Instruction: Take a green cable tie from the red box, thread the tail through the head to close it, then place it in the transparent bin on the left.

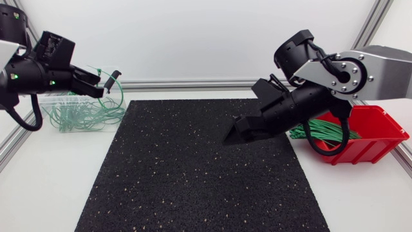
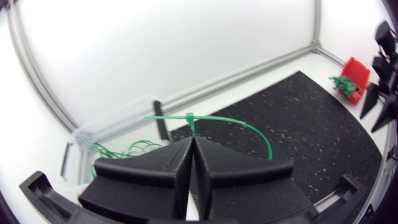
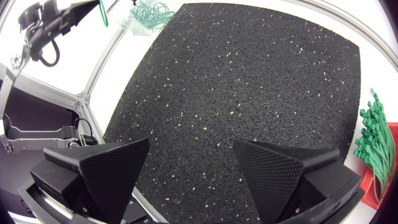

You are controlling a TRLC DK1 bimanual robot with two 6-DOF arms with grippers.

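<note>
Above the transparent bin [image 1: 64, 120], left hand [image 1: 98, 87] pinches green cable tie [image 1: 112, 81].

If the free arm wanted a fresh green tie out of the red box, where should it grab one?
Probably by the ends of the green cable ties that stick out past the red box toward the mat. They lie bunched and fairly flat, so the open right end effector could drop from above on the mat side, clear of the box walls.
</note>
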